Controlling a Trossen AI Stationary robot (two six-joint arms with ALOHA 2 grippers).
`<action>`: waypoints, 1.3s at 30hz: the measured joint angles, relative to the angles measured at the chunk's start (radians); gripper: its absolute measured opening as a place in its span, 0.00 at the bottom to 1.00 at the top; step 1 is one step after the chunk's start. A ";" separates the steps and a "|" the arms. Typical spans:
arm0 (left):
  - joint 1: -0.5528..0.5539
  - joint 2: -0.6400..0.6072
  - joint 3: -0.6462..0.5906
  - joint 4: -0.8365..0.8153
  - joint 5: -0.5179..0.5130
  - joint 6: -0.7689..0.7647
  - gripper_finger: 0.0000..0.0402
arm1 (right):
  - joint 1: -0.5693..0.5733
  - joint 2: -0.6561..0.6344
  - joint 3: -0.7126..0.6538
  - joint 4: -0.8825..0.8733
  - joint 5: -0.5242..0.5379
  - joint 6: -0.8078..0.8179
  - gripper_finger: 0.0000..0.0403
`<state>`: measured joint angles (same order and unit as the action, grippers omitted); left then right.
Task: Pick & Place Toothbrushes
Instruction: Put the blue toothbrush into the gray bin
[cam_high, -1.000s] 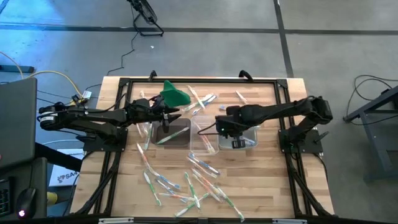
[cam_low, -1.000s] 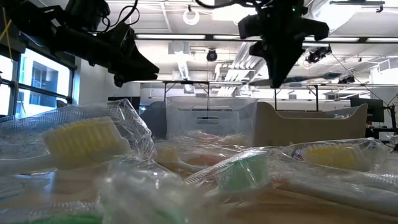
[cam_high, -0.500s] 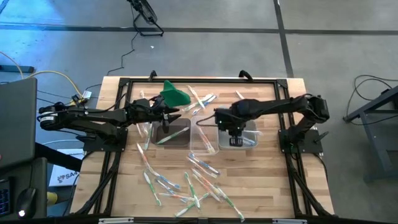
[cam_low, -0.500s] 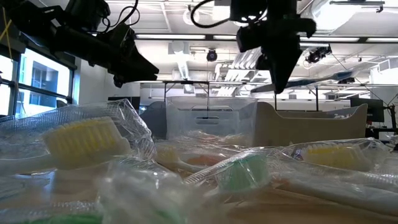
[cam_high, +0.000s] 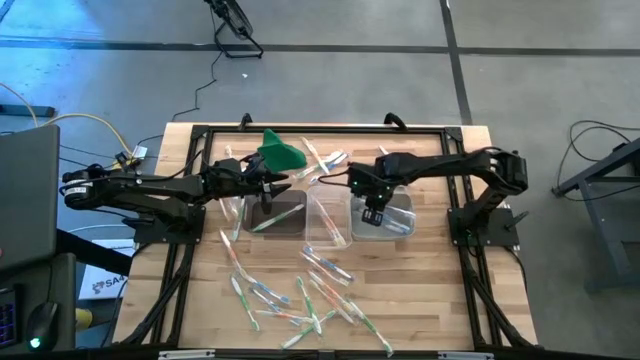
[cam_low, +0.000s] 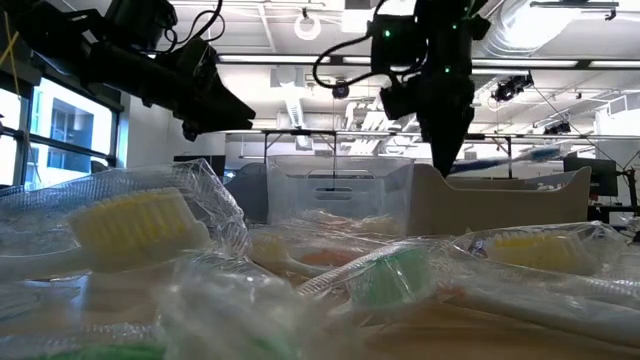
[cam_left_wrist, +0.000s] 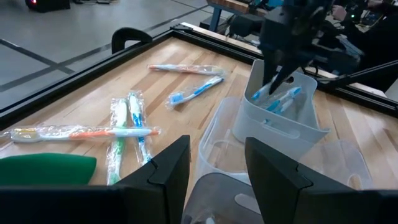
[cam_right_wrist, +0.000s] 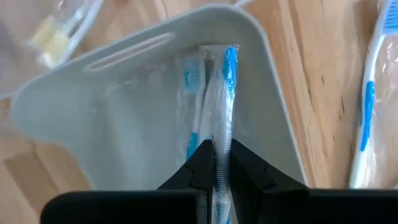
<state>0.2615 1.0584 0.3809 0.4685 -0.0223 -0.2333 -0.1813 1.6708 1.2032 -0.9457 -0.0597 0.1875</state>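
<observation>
My right gripper (cam_high: 372, 208) points down into the right grey tub (cam_high: 392, 222) and is shut on a wrapped blue toothbrush (cam_right_wrist: 226, 93). Another blue toothbrush (cam_right_wrist: 191, 87) lies in that tub. My left gripper (cam_high: 276, 186) waits open above the left tub (cam_high: 280, 218), beside the green lump (cam_high: 283, 153). Several wrapped toothbrushes (cam_high: 305, 292) lie flat on the near part of the table, and a few more (cam_high: 322, 160) lie at the far side. In the left wrist view my right gripper (cam_left_wrist: 275, 79) stands over the tub (cam_left_wrist: 280, 124). My right gripper pinches the toothbrush's wrapped shaft (cam_right_wrist: 219, 146) between its two fingers, coming from above with the fingers pointing down. The brush runs on past the fingertips toward the tub's end wall (cam_right_wrist: 214, 37). Whether its end rests on the tub, I cannot tell.
A middle clear tub (cam_high: 326, 222) stands between the other two. A black frame (cam_high: 200, 135) runs around the wooden tabletop. Bare wood shows at the near right (cam_high: 430, 290).
My right gripper has gone toward the table's far edge and down into the right tub with the blue toothbrush, rolling its wrist as it went. It has stayed shut on the brush.
</observation>
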 joint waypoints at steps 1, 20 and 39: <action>0.000 0.000 0.000 0.000 0.000 0.000 0.38 | -0.005 0.000 -0.008 0.015 -0.001 0.008 0.06; 0.000 0.000 0.000 0.000 0.001 0.000 0.38 | -0.029 0.000 -0.147 0.219 -0.052 0.104 0.06; 0.000 0.000 0.000 0.000 0.006 0.000 0.38 | -0.031 -0.013 -0.140 0.216 -0.174 0.070 0.29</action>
<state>0.2619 1.0584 0.3809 0.4686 -0.0161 -0.2333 -0.2119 1.6574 1.0629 -0.7300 -0.2342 0.2577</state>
